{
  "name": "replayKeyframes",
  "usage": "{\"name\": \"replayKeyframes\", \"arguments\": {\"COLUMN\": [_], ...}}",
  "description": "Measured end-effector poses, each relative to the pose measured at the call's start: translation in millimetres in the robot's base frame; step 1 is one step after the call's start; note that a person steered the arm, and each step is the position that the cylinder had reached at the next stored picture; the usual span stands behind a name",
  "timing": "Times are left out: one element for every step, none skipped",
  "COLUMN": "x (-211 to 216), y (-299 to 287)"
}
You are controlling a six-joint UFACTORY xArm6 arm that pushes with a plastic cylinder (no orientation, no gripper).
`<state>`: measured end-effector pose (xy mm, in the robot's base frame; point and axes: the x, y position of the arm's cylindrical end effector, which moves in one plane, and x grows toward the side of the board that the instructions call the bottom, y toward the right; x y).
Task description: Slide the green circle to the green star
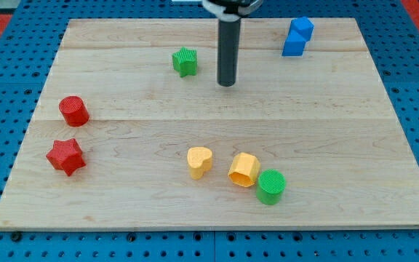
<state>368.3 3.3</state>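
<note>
The green circle (271, 186) lies near the view's bottom, right of centre, touching a yellow hexagon (244, 169) on its left. The green star (185, 61) lies near the view's top, left of centre. My tip (227, 84) is at the end of the dark rod, a short way to the right of the green star and slightly lower. It is far above the green circle and touches no block.
A yellow heart (199, 161) lies left of the yellow hexagon. A red circle (73, 110) and a red star (65, 156) lie at the view's left. Two blue blocks (297, 38) touch at the top right. The wooden board (384, 131) sits on blue pegboard.
</note>
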Motion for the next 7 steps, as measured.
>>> {"name": "replayKeyframes", "arguments": {"x": [-28, -81, -126, -46, 74, 196, 250], "y": [-62, -45, -7, 65, 173, 224, 196]}}
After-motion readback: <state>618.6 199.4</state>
